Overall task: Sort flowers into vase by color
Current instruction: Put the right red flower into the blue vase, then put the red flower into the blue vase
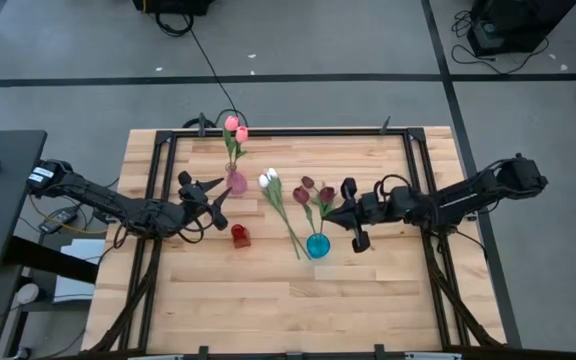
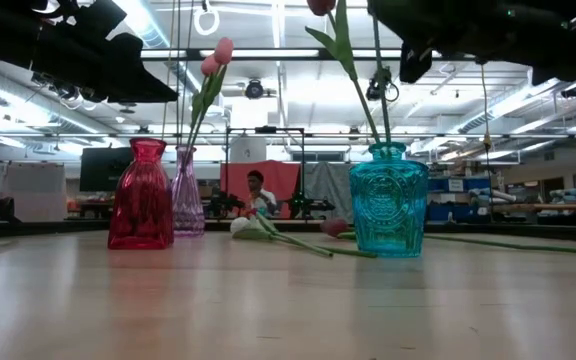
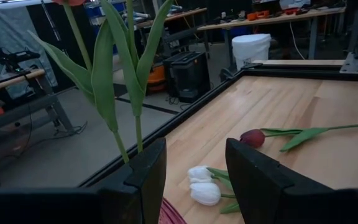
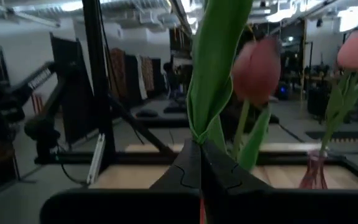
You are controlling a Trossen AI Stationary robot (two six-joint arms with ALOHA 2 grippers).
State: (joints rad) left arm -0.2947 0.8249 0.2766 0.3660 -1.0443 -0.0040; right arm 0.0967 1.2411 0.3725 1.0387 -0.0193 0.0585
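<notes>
Flowers: two pink [image 1: 235,129] in my pink vase [image 1: 236,182] | two white [image 1: 269,179] flat on desk [image 1: 268,310] | maroon tulip [image 1: 326,194] gripped in my right jaws [image 1: 340,208], clenched on its stem, above teal vase [image 1: 317,245] | left jaws [image 1: 215,199] released beside pink vase.

Pink tulips [image 1: 235,128], teal vase [image 1: 317,245]

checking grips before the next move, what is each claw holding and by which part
The right claw is shut on a maroon tulip, pinching its stem and leaf below the head. The left claw is open by the pink vase, holding nothing.
</notes>
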